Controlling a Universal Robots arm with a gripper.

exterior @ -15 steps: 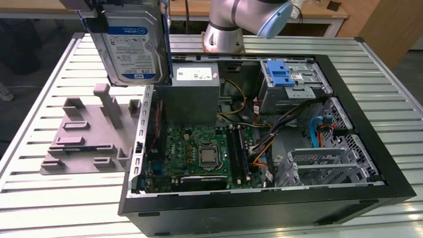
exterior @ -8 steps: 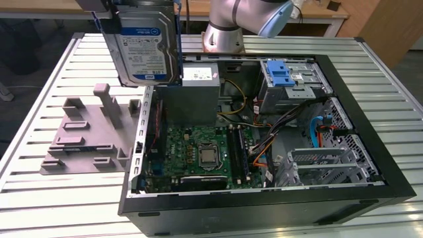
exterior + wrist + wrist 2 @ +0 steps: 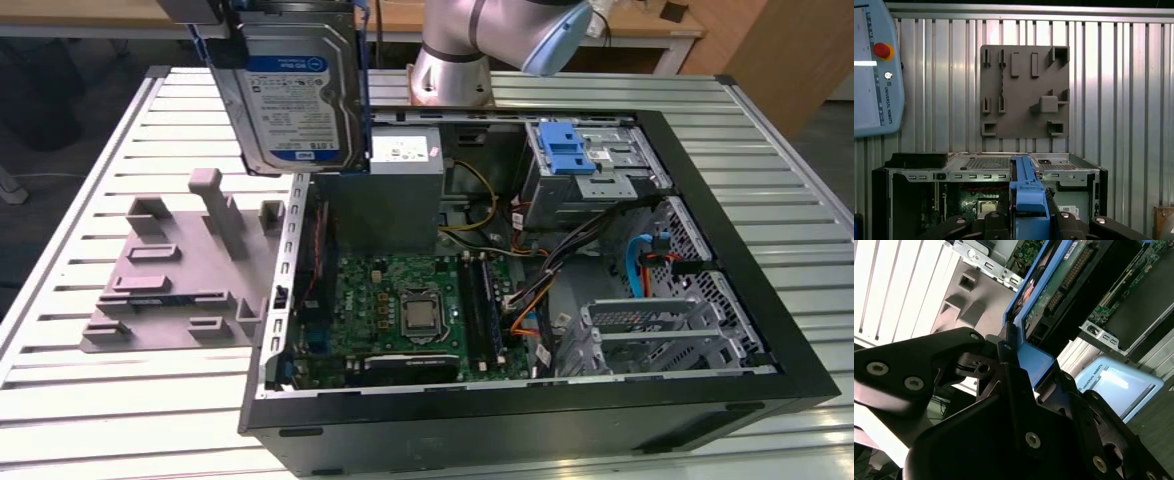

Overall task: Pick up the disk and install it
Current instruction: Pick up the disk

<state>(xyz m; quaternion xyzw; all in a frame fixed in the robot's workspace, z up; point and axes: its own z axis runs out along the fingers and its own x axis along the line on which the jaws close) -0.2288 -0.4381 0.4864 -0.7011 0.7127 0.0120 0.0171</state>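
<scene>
Disk (image 3: pixel 296 95) is held clamped by gripper (image 3: pixel 1029 220), upright above PC case (image 3: pixel 534 425) side wall; if lowered misaligned, wall or cables (image 3: pixel 582 243) inside could be struck & grip lost

On the slatted table (image 3: pixel 107 420), the open computer case (image 3: pixel 534 420) lies to the exterior view's right of the fixture plate (image 3: pixel 160 300), the arm's base (image 3: pixel 451 80) behind it and the disk (image 3: pixel 304 100) aloft above its fixture-side wall.

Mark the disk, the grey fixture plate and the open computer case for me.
disk (image 3: pixel 300 95): exterior view, on its blue-and-white label.
grey fixture plate (image 3: pixel 1021 117): first wrist view, on its bare flat middle.
computer case (image 3: pixel 534 405): exterior view, on its black near wall.
</scene>
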